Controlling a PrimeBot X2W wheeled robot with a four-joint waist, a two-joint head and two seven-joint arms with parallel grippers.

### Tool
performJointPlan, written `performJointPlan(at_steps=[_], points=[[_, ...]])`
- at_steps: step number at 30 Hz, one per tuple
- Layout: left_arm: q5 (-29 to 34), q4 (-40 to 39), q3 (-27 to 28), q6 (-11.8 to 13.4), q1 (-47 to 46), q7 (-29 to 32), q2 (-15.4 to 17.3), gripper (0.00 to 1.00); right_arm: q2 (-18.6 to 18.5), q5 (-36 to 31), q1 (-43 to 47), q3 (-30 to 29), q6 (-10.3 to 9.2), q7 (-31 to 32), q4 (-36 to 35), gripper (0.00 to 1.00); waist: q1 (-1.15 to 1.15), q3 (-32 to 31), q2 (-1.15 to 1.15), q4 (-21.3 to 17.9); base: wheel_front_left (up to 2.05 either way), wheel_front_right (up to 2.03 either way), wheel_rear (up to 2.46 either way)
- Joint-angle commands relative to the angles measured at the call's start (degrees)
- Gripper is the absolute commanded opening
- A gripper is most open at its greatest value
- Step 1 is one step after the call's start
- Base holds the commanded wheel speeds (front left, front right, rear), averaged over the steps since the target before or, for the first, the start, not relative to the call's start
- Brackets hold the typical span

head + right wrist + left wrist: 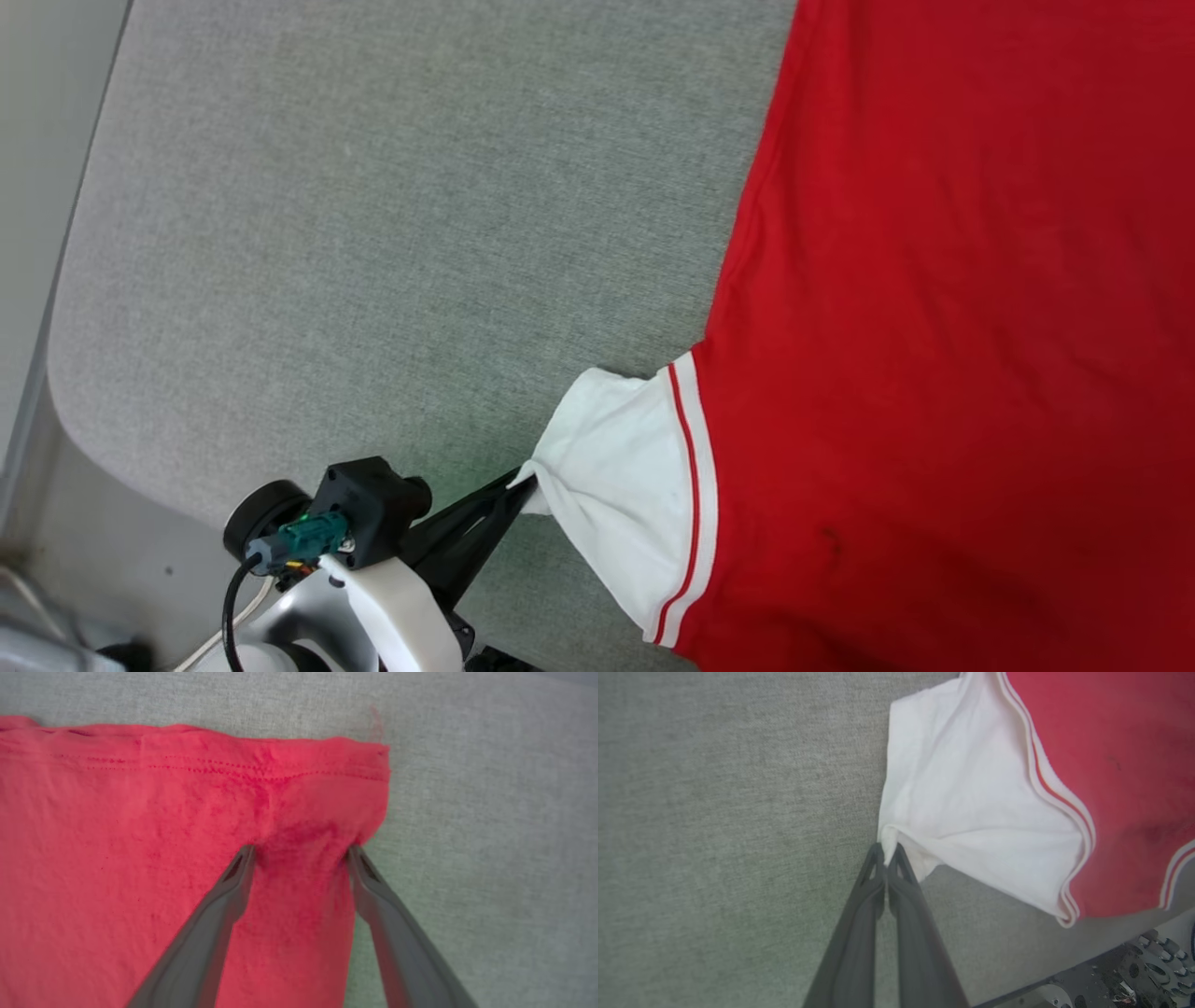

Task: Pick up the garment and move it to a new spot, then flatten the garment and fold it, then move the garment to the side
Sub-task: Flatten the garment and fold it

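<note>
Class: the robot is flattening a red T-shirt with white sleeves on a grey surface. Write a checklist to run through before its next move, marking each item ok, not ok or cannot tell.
1. Left tool shut on the white sleeve corner: ok.
2. Right tool closed on the red stitched hem: not ok; the jaws stand wide, straddling the hem corner.
3. Red jersey T-shirt body smooth on the grey woven surface: ok in the head view.
4. Sleeve flat: not ok; it bunches to a point at the pinch.
5. Pinch holds both sleeve layers: cannot tell.
</note>
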Motion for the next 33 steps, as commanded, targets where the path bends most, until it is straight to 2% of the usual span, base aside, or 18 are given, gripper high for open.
performJointPlan(at_steps=[1,4,5,6,18,26,29,33], points=[[0.2,0.36,-0.18,-0.23,-0.65,-0.45,-0.34,0.0,0.46,-0.56,-0.68,-0.08,-0.04,-0.15,0.58,1.0,-0.01,0.91,0.0,1.06,0.0,0.0,0.0],[0.16,1.11,-0.31,-0.65,-1.23,-0.97,-0.81,0.0,0.61,-0.81,0.84,0.9,-0.04,-0.04,1.76,1.0,-0.01,1.21,0.0,1.48,0.0,0.0,0.0],[0.16,1.34,-0.35,-0.78,-1.39,-1.08,-0.9,0.0,0.95,-0.84,1.53,0.47,-0.04,0.48,2.28,0.71,-0.01,1.21,0.0,1.58,0.0,0.0,0.0],[0.14,1.57,-0.33,-0.92,-1.47,-1.16,-0.96,0.0,1.22,-0.79,2.18,0.59,-0.04,0.88,2.5,0.0,-0.01,1.17,0.0,1.62,0.0,0.0,0.0],[-0.46,2.71,0.48,-0.45,-1.0,-2.41,-0.8,0.0,-0.84,0.1,7.67,2.49,-0.04,-3.05,5.54,0.0,-0.01,-3.42,0.0,-0.8,0.0,0.0,0.0],[-1.21,3.35,2.25,1.65,0.43,-3.32,0.07,0.0,0.06,3.52,16.92,4.96,-0.05,-6.42,7.09,0.0,-0.01,-11.11,0.0,-5.76,0.0,0.0,0.0],[-1.92,3.39,3.42,2.92,1.69,-3.75,0.57,0.0,-0.85,4.43,22.31,8.15,-0.06,-8.56,6.09,0.0,-0.01,-14.23,0.0,-8.05,0.0,0.0,0.0],[-2.96,3.6,4.25,4.47,4.03,-4.12,1.22,0.0,1.46,8.17,27.92,8.34,-0.05,-10.99,5.91,0.0,-0.01,-18.45,0.0,-11.24,0.0,0.0,0.0]])
